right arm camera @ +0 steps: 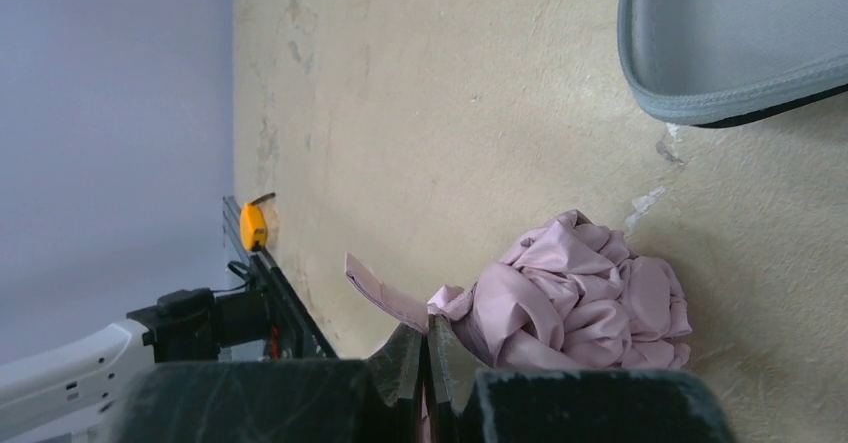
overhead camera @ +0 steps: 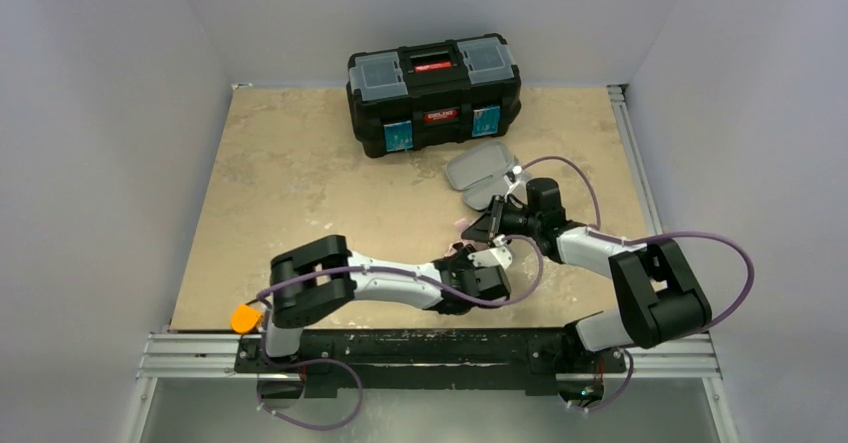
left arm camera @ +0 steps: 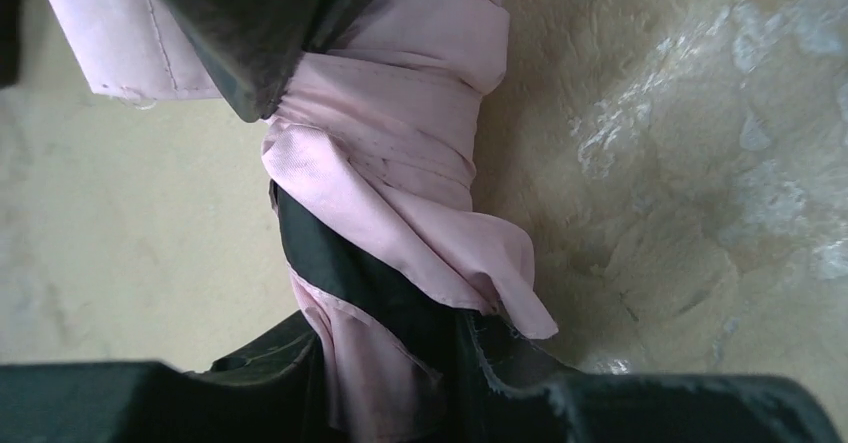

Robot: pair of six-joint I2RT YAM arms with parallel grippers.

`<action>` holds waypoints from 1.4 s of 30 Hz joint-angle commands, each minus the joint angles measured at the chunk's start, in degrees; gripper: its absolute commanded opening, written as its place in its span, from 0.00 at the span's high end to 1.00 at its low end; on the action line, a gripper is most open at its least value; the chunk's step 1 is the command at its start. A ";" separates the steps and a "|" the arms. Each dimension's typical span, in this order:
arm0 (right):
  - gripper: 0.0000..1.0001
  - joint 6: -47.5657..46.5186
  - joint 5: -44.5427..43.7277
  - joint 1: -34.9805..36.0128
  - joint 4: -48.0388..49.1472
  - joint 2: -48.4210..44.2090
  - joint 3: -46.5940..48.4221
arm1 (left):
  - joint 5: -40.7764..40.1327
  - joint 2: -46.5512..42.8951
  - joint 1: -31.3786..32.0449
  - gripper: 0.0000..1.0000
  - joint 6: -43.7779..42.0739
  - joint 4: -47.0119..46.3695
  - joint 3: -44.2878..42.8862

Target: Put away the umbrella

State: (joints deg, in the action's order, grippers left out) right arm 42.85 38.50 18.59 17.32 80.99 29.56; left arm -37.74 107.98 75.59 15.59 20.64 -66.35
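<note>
Both arms share one build, the left arm [overhead camera: 385, 283] and the right arm [overhead camera: 590, 248]: chunky matte-black joint housings joined by smooth, rounded white links. They rise from a black base bar [overhead camera: 430, 348] fixed to a silver rail [overhead camera: 190, 358]. A lilac cable [overhead camera: 747, 263] runs along each arm in slack loops, and more of it curls below the left base. The left end effector [overhead camera: 465, 255] and the right end effector [right arm camera: 425, 333] are black, with wedge-shaped fingers [left arm camera: 250, 33] of rough, faintly scuffed plastic. A white link [right arm camera: 60, 373] low in the right wrist view bears small dark marks.
</note>
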 commanded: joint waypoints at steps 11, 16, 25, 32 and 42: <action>1.00 1.19 5.95 -1.62 12.91 0.61 4.25 | -20.96 20.52 13.87 1.00 8.30 28.21 -15.59; 1.00 -0.55 7.42 -1.64 10.64 1.07 6.11 | -21.87 23.58 16.09 1.00 8.10 29.62 -18.06; 1.00 -3.55 7.22 -1.63 4.00 4.27 10.22 | -22.84 27.00 18.03 1.00 1.43 25.62 -19.22; 1.00 -9.98 3.88 -1.54 -9.00 12.33 15.35 | -20.86 26.14 18.27 1.00 -4.19 20.46 -16.92; 1.00 -13.98 -6.21 -0.83 -17.28 20.84 11.25 | -17.34 23.67 17.57 0.97 -2.47 21.61 -15.29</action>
State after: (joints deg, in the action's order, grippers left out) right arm 33.71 48.58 17.96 -1.21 97.65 42.52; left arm -70.61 132.51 89.54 15.66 44.31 -82.96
